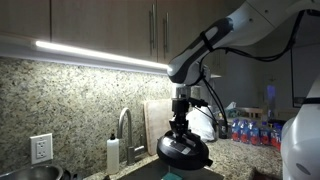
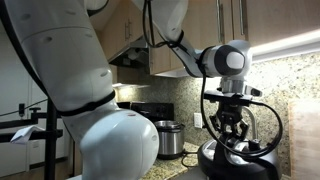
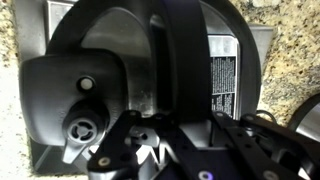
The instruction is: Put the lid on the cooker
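**Lid gripped by its handle, cooker standing apart**

Lid (image 1: 183,150) sits in the lower middle of an exterior view, dark and glossy, level under the gripper (image 1: 180,130). The jaws are drawn together on the central handle. That hold makes sense: the handle is the one part narrow enough for the jaws, and it lies on the lid's centre, so the dome hangs flat rather than tipping. The arm reaches in from the upper right of the frame with the wrist pointing straight down, which suits a level set-down. Behind the lid stands a cutting board (image 1: 158,115), with a faucet (image 1: 125,125) to its left.

In an exterior view where the lid fills the lower right corner, a silver pot stands at lower centre. I take it for the cooker (image 2: 168,140). It is well apart from the lid, just beside the robot's white body (image 2: 90,110).

In the wrist view the lid's black rim sweeps across the frame. A grey squarish base (image 3: 262,40) shows beneath it, on the speckled counter (image 3: 295,60). Whether the lid rests on that base or hangs clear of it cannot be told.

The step in hand looks like the carry. The next move calls for crossing to the pot, centring rim over rim, and lowering level before the jaws part. The likely fault is the lid swinging on its handle and landing askew on the rim.
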Action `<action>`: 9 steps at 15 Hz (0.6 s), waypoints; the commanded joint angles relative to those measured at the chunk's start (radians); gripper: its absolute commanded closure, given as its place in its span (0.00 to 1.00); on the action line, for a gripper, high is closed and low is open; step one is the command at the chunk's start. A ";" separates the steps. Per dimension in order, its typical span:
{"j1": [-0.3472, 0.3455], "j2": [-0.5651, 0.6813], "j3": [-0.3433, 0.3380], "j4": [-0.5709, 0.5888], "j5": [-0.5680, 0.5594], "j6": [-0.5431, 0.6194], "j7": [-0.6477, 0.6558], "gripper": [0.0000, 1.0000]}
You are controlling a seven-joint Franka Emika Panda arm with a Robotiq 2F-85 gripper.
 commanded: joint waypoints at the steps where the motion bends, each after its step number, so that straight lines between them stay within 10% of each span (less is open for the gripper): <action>1: 0.019 0.015 0.046 0.034 0.056 -0.018 -0.048 0.95; 9: 0.067 0.043 0.109 0.040 0.093 -0.009 -0.066 0.95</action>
